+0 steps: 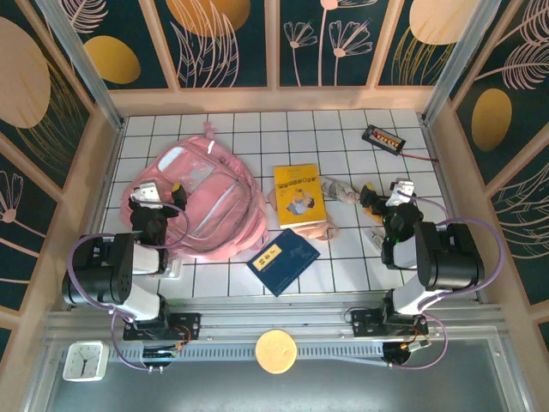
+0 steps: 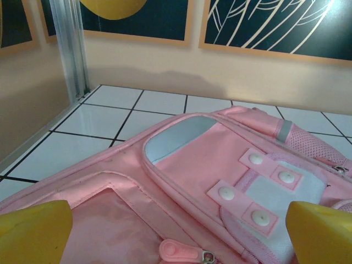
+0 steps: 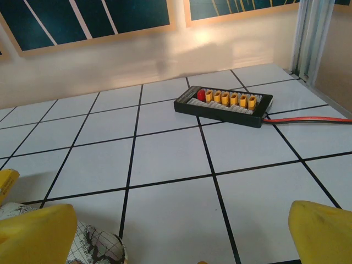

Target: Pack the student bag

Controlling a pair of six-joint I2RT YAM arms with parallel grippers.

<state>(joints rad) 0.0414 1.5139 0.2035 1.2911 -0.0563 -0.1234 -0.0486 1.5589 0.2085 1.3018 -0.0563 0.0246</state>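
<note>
The student bag (image 1: 206, 206), a large soft pink backpack with a clear front pocket, lies flat on the left half of the tiled table. My left gripper (image 1: 163, 190) hovers over the bag's left side. In the left wrist view its yellow fingers (image 2: 33, 231) stand wide apart and open, with the bag (image 2: 192, 159) and a pink zipper pull (image 2: 181, 252) below them. My right gripper (image 1: 384, 194) is at the right of the table, open above the tiles (image 3: 179, 234), with nothing between its fingertips (image 3: 324, 231).
A yellow book (image 1: 298, 196), a dark blue book (image 1: 283, 260), a pinkish-beige pouch (image 1: 322, 230) and a map-printed cloth item (image 1: 340, 190) lie mid-table. At the far right lies a black connector board (image 3: 224, 102) with a red wire (image 3: 313, 120). Wooden walls ring the table.
</note>
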